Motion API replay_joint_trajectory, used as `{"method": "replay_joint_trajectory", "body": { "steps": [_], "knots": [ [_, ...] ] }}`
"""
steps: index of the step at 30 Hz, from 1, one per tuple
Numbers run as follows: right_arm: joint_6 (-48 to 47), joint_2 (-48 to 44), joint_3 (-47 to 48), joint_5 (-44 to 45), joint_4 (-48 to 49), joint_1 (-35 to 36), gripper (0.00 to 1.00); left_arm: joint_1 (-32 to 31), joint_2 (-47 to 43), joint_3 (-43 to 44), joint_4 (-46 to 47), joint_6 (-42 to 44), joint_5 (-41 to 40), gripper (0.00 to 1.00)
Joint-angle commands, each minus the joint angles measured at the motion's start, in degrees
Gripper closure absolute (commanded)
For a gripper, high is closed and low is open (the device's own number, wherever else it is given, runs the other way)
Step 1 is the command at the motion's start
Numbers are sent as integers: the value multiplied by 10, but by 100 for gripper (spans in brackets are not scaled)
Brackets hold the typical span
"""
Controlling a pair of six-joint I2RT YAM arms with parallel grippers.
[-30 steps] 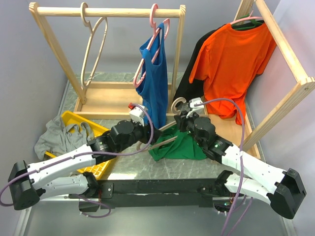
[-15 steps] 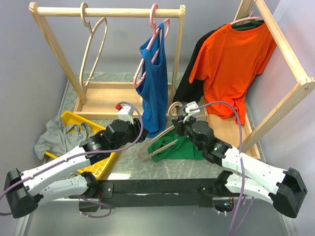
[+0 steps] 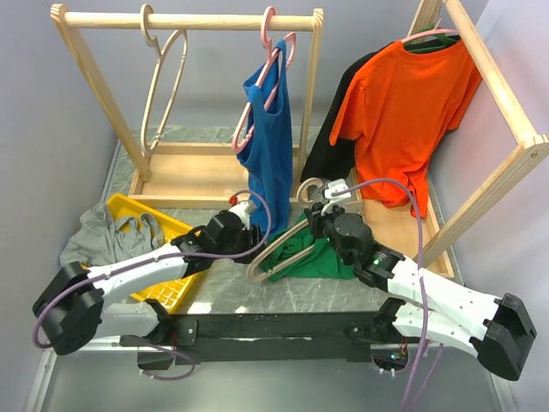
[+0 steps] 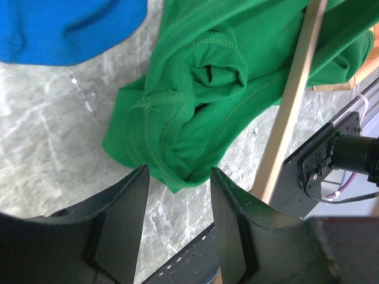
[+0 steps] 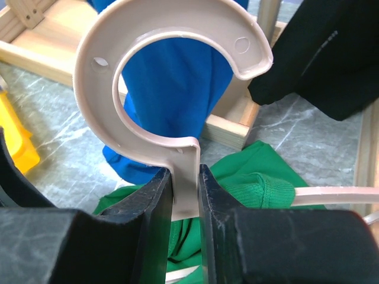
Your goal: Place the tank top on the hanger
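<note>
The green tank top (image 3: 319,260) lies crumpled on the marble table in front of the blue tank top (image 3: 269,146). My right gripper (image 3: 322,211) is shut on the neck of the beige hanger (image 3: 287,247), just below its hook. The hanger's body slants down to the left over the green cloth. In the right wrist view the hook (image 5: 155,32) stands above the shut gripper (image 5: 185,177), with the green top (image 5: 260,183) beneath. My left gripper (image 3: 257,238) is open just left of the green top. In the left wrist view it (image 4: 176,177) hovers over the cloth's near edge (image 4: 195,100), and a hanger bar (image 4: 290,100) crosses to the right.
A wooden rack (image 3: 189,21) at the back holds another beige hanger (image 3: 163,81) and a pink hanger (image 3: 276,51) with the blue top. A yellow tray (image 3: 129,215) and a grey garment (image 3: 99,236) lie at the left. An orange shirt (image 3: 403,112) hangs on the right rack.
My left gripper drew back to the left, then came forward to the green top's left edge. The hanger in my right gripper swung slightly lower over the cloth.
</note>
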Motion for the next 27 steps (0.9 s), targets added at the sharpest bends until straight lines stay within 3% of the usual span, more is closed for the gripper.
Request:
{"method": "replay_joint_trajectory", "body": {
  "steps": [1,14,22,27],
  "knots": [
    [9,-21,1,51,27,2,100,0,32,-3,70,-8,44,50],
    [14,-17,0,77,40,4,100,0,109,-20,132,-25,37,60],
    [12,-22,-2,85,38,3,100,0,95,-31,106,-16,-9,52],
    [17,-19,-2,88,39,4,100,0,114,-23,116,-14,-3,58]
  ]
}}
